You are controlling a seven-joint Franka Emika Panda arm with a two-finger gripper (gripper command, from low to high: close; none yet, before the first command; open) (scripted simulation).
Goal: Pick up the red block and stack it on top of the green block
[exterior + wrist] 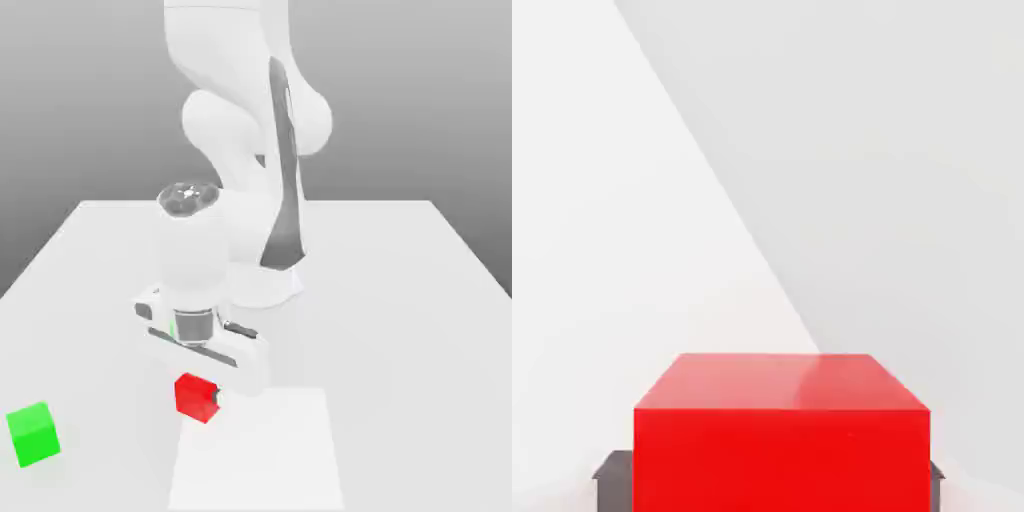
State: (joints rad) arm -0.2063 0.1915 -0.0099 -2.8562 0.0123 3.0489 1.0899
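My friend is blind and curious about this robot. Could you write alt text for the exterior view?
A white robot arm reaches down over a white table, its gripper at a small red block. A green block of about the same size sits apart, toward the exterior view's left.

Arm bent low over table, wrist pointing straight down; gripper (pixel 200 397) fingers (pixel 612 478) closed against both sides of red block (pixel 196 396).
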